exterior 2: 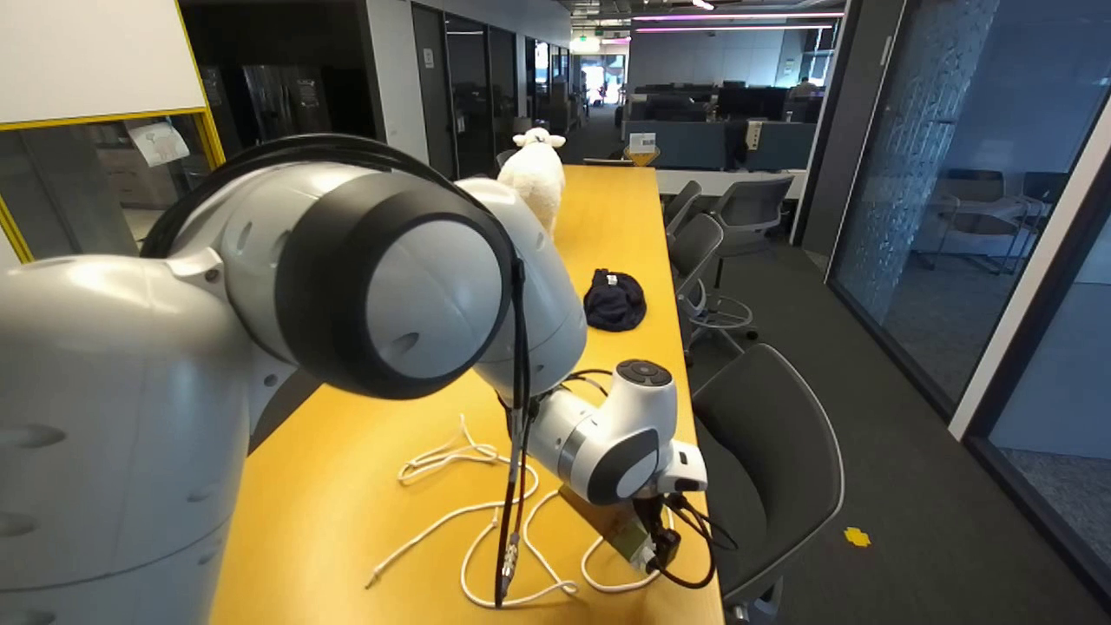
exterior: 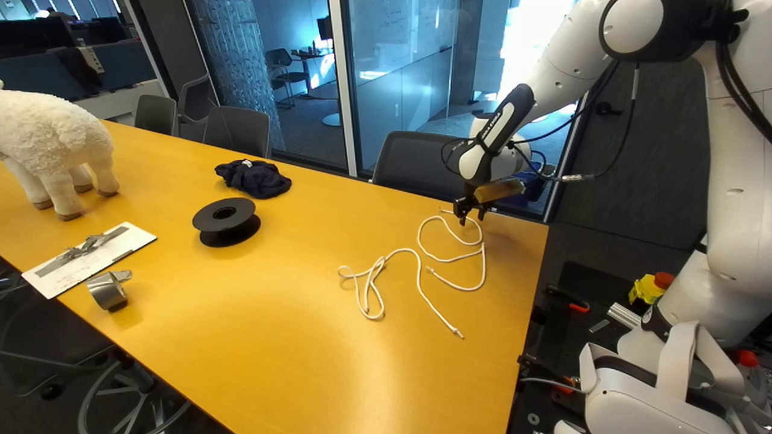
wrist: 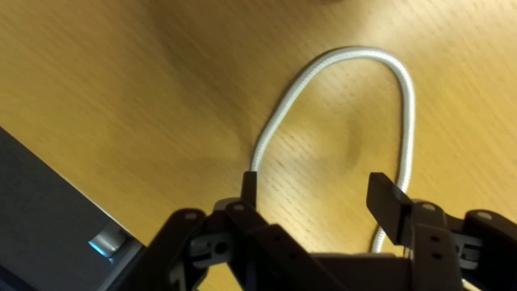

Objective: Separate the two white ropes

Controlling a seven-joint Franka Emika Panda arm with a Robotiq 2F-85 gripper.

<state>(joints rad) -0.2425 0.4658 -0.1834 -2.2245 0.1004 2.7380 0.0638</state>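
Near table corner: gripper, jaws well apart, empty, above white rope. Second rope just clear, presumably for separation.

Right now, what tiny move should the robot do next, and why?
Probably lower the gripper onto the white rope and close it: its jaws stand apart with nothing gripped, and the white rope below already seems clear of the other white rope.

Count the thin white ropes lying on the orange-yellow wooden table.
2. One thin white rope lies nearer the round black spool; the other thin white rope curls partly beneath the black gripper. Any more would be hidden, perhaps behind the white robot arm.
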